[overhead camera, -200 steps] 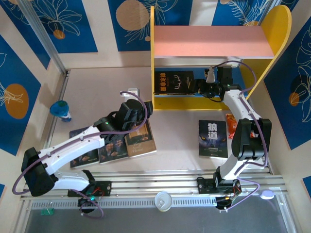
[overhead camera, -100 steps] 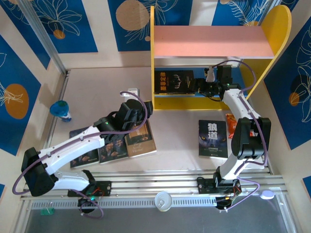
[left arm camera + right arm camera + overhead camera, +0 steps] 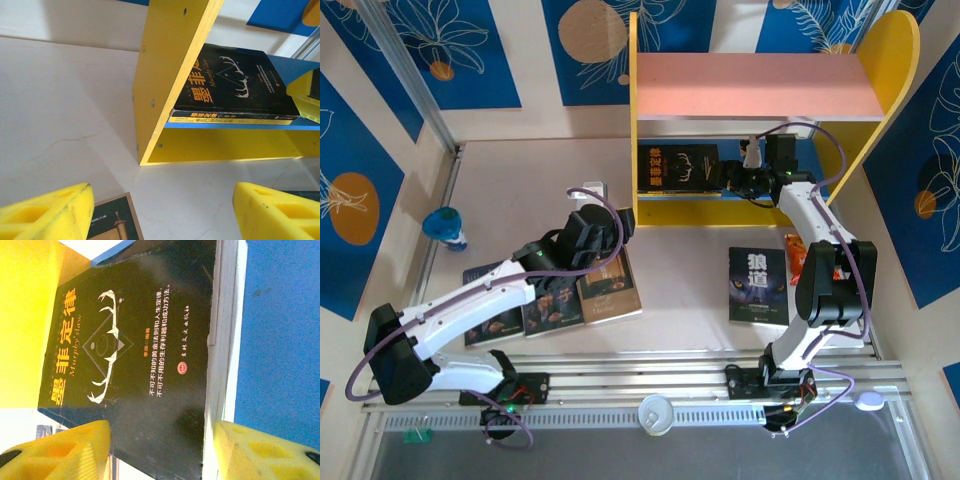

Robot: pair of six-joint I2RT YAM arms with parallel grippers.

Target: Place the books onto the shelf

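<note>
Currently on record, item by item, for your next move.

Shelf: two-tier wooden shelf unit with yellow rounded sides, a pink upper board and a blue lower board. It stands at the far side of the pale worktop.

Shelved: one thin black paperback with white antlers and an orange title. It lies flat on the blue lower board against the left yellow side, on top of a yellow-covered book.

Right tool: sits under the pink board at the black paperback's right end. Its jaws are about half apart with nothing visibly clamped between them. Whether a pad touches the cover cannot be told.

Left tool: jaws wide apart and empty. It hangs near the shelf's near-left foot, with a corner of the thin brown paperback just below.

Not yet shelved: the brown paperback, a dark paperback just beside it, and a second dark paperback further left, all under the left arm. A thin dark paperback with a wolf face lies near the right arm, with a small orange packet beside it.

Step, as judged: placement of the first book is closing out, so one of five is done.

Next move calls for: draw your right tool straight back from under the pink board without dragging the black paperback along. Then lower your left tool to the brown paperback. It lies flat and thin, so you will likely need to work at an edge to get a finger under it.
</note>
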